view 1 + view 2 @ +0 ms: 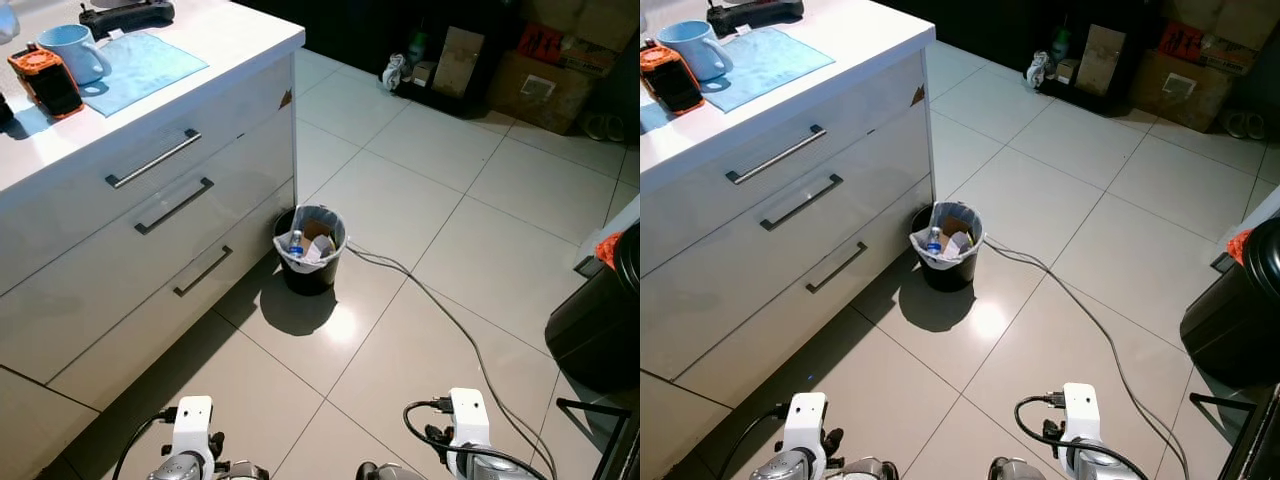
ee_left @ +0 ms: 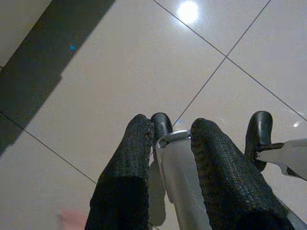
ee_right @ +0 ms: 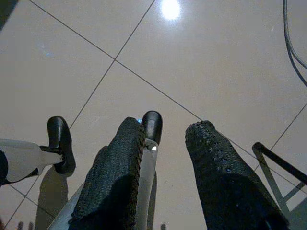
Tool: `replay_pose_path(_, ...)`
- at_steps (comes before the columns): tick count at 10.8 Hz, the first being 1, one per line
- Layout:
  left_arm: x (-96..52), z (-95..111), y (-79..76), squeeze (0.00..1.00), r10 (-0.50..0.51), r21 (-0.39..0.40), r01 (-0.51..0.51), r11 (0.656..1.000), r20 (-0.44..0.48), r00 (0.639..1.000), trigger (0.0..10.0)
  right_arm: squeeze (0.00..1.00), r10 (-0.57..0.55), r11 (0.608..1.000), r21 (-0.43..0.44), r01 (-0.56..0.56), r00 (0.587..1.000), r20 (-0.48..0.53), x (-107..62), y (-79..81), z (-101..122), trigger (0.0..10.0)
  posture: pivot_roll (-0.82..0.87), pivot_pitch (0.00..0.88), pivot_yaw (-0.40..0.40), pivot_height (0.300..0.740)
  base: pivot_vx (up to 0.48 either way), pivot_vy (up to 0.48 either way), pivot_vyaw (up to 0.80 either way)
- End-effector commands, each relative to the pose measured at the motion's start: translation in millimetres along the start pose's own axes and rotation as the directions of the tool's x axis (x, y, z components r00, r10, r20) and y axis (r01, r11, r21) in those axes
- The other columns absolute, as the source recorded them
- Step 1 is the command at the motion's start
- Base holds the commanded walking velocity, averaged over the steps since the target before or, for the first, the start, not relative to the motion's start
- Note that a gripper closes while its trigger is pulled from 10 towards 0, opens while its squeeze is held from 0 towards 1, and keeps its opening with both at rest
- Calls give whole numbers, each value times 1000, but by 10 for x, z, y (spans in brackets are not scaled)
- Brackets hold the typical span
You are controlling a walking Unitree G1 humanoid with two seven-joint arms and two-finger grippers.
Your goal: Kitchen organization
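Both arms hanging idle over the tiled floor [image 1: 420, 200]: left gripper [image 2: 168, 158] and right gripper [image 3: 165, 158], fingers spread, holding nothing. Well beyond the fingers, lined bin [image 1: 310, 249] at the bench [image 1: 230, 40] corner; mug [image 1: 72, 50] on top.

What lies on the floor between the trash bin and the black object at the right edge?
In the left eye view, a grey cable runs across the tiles between the trash bin and the black object.

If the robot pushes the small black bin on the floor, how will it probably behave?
The black bin looks light: small, holding only a bottle and paper scraps. It would probably slide on the glossy tiles. Its loose liner may shift.
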State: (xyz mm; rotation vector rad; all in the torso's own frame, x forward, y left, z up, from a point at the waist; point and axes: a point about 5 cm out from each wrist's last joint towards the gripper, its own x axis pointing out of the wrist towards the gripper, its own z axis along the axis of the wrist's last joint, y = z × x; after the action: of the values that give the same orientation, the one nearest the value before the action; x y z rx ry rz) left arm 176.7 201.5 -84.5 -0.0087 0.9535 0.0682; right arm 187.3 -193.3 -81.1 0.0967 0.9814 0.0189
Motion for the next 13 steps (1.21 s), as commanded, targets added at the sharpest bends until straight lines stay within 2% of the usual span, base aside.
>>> replay_pose_path(1,-16,-84,22,0,13,-8,-13,1000,-27,1000,10000,0,-4,1000,-1,4,999,-32,-13,-19,-85,10000,69,134,-31,723,0,0,0)
replay_pose_path(13,-14,-80,16,0,8,6,-8,1000,-29,1000,10000,0,-1,1000,-8,1,999,-33,-11,-18,-72,10000,73,127,-37,723,0,0,0)
